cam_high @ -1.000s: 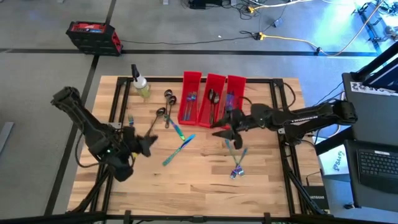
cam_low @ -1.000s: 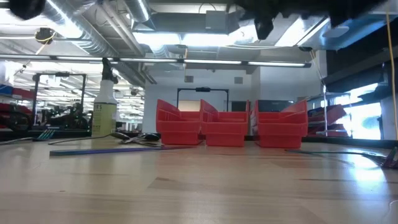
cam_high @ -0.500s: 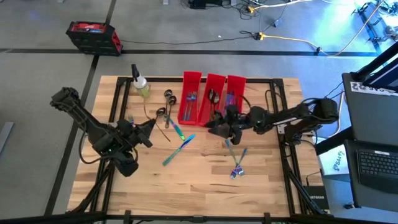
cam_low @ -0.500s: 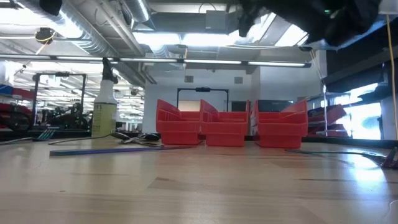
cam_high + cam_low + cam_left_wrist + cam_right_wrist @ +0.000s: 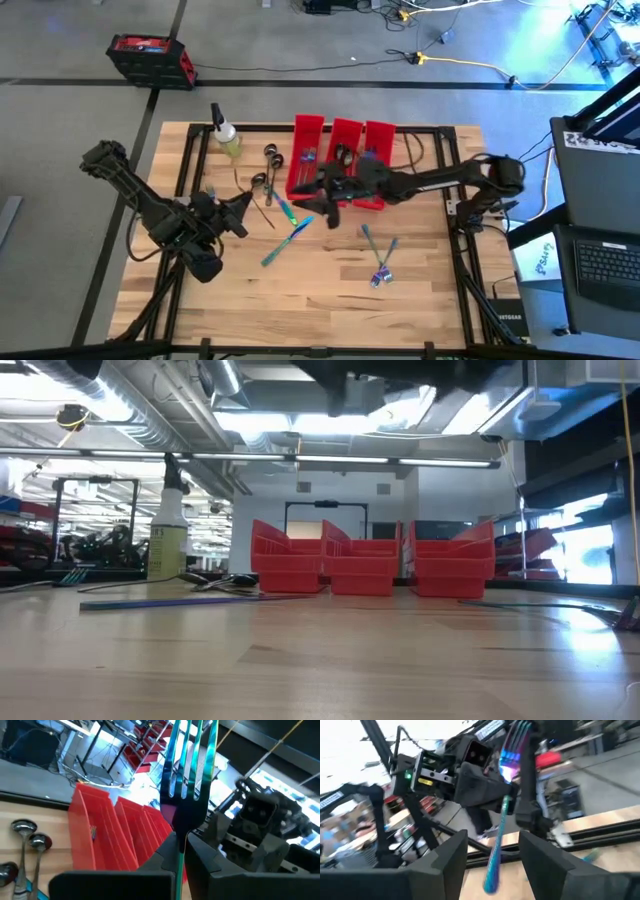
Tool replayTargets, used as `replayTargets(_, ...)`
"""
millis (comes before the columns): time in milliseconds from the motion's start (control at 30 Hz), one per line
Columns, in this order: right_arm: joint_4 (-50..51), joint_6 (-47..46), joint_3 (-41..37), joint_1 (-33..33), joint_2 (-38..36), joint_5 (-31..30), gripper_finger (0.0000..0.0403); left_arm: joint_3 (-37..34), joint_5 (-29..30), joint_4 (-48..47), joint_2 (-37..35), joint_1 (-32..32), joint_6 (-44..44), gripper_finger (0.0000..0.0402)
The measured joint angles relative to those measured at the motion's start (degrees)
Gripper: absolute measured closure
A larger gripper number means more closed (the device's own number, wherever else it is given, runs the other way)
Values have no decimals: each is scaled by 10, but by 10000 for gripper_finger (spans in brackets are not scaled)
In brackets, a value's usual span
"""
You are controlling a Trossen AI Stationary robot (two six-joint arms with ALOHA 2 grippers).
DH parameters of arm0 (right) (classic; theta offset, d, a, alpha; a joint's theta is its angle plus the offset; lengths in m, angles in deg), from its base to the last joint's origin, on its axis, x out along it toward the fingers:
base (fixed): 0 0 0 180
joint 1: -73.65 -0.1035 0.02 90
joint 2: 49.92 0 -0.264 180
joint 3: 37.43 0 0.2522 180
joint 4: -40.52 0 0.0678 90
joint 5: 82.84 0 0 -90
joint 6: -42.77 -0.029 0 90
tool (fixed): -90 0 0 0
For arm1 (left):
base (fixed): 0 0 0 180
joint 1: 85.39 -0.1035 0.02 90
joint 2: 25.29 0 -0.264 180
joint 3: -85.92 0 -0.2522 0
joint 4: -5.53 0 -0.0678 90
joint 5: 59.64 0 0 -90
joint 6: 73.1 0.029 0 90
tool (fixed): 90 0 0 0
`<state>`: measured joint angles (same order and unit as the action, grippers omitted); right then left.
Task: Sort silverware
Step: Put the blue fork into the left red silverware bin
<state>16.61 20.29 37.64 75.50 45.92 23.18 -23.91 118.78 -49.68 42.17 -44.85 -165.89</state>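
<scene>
A: High view. Your left gripper (image 5: 243, 203) hangs over the table's (image 5: 320, 300) left side, your right gripper (image 5: 318, 193) in front of the bins (image 5: 343, 155). Loose silverware (image 5: 288, 240) lies between.

B: Left wrist?

A: Fingers (image 5: 210, 862) clamped on a fork (image 5: 186, 785), tines pointing away, prob. so your right gripper can take it.

B: Right wrist?

A: Jaws half apart; the left gripper's fork stands beyond them. They aren't gripping it.
</scene>
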Motion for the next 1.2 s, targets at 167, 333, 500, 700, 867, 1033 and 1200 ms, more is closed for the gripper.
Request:
replayTargets(167,65,-5,95,9,73,50,239,0,-29,60,0,-3,81,401)
replayTargets(333,46,-71,150,24,140,132,207,0,-55,143,0,-3,200,401)
replayTargets(500,35,-77,175,22,155,151,158,0,-83,181,0,-6,274,401)
replayTargets(700,28,-86,179,22,156,149,138,0,-100,184,0,-14,285,401)
replayTargets(867,16,-89,179,19,167,144,158,0,-123,189,0,-32,286,401)
replayTargets(1033,5,-86,179,19,167,136,177,0,-138,237,0,-46,340,401)
replayTargets(1200,6,-78,179,19,167,137,212,0,-163,274,0,-61,387,401)
